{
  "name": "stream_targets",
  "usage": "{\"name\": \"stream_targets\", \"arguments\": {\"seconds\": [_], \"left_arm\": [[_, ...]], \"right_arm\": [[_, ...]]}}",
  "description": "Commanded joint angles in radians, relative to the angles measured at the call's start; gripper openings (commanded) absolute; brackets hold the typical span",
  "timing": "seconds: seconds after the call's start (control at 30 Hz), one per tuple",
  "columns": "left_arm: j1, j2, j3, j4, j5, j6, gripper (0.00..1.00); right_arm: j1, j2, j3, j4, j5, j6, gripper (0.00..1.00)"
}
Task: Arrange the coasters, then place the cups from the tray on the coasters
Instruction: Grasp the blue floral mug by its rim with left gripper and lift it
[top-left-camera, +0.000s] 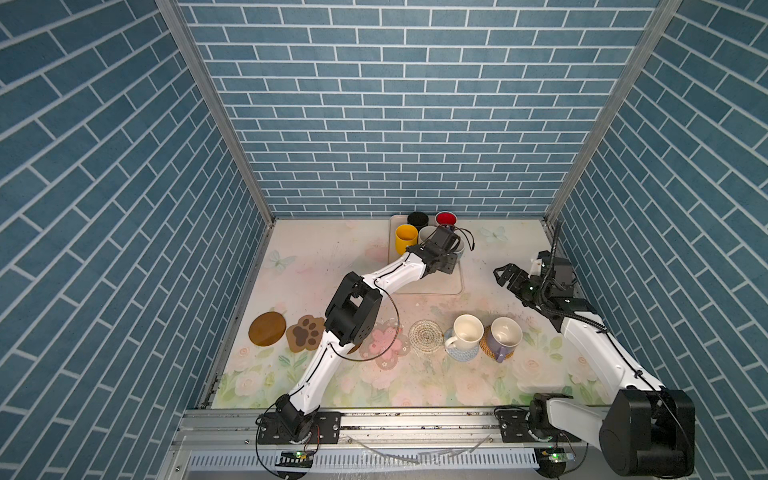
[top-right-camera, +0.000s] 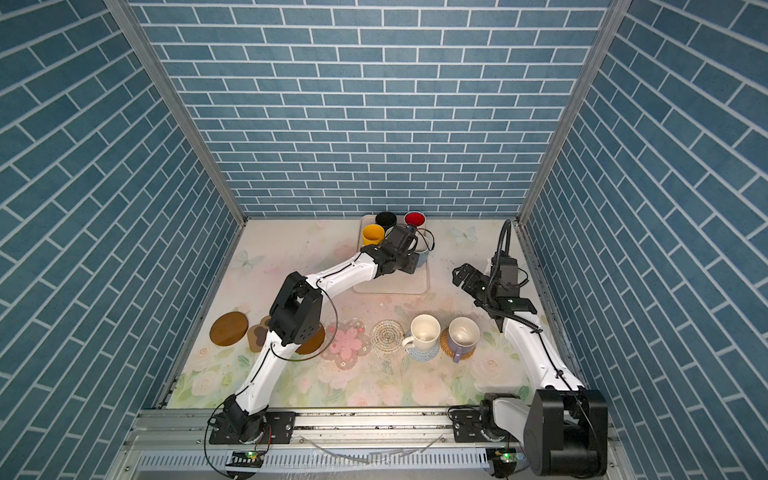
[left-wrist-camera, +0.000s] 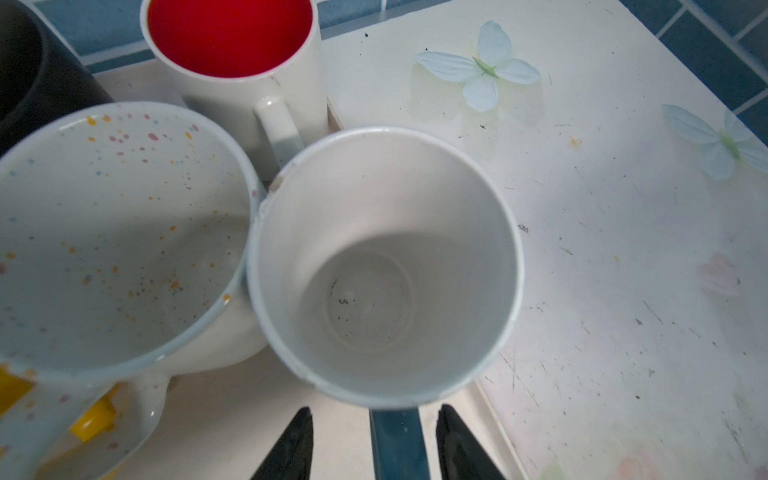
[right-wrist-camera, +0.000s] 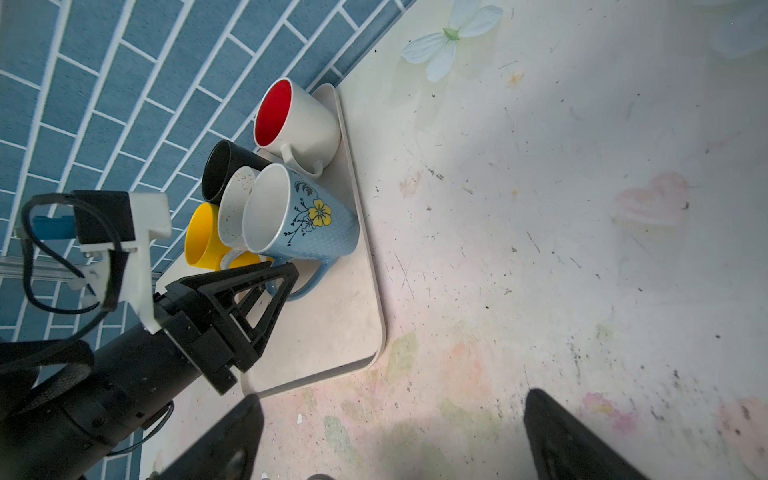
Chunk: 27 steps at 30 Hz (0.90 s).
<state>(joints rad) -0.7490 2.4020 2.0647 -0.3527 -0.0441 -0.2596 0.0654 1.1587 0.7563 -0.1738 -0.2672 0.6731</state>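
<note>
On the tray (top-left-camera: 432, 286) stand a yellow cup (top-left-camera: 406, 239), a black cup (top-left-camera: 417, 218), a red-lined white cup (top-left-camera: 446, 218), a speckled cream cup (left-wrist-camera: 116, 232) and a light blue flowered cup (right-wrist-camera: 328, 232). My left gripper (left-wrist-camera: 374, 409) straddles the blue cup's handle (left-wrist-camera: 397, 444), open, with a gap on each side. A cream cup (top-left-camera: 465, 332) sits on the light blue coaster (top-left-camera: 461, 354). The lavender cup (top-left-camera: 503, 336) sits on the tan coaster (top-left-camera: 486, 345). Bare coasters: white woven (top-left-camera: 426, 336), pink flower (top-left-camera: 384, 343), paw (top-left-camera: 305, 332), brown disc (top-left-camera: 267, 328). My right gripper (top-left-camera: 500, 274) hovers open and empty, right of the tray.
A second brown disc (top-right-camera: 311, 343) lies partly hidden under my left arm's elbow. The near half of the tray (right-wrist-camera: 332, 340) is bare. Blue brick walls close in the back and both sides. The tray stands against the back wall.
</note>
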Motion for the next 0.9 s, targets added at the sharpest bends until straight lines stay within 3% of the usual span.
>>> {"name": "stream_targets", "arguments": {"seconds": [0.0, 0.7, 0.87], "left_arm": [[0.007, 0.027, 0.039, -0.029, -0.007, -0.003, 0.46], [0.004, 0.022, 0.040, -0.020, 0.044, 0.035, 0.00], [0.002, -0.012, 0.020, -0.011, 0.042, 0.049, 0.00]], "right_arm": [[0.005, 0.006, -0.010, -0.017, 0.020, -0.020, 0.98], [0.005, 0.009, -0.006, -0.016, 0.011, -0.019, 0.97], [0.005, 0.003, -0.012, -0.011, 0.009, -0.018, 0.97]]}}
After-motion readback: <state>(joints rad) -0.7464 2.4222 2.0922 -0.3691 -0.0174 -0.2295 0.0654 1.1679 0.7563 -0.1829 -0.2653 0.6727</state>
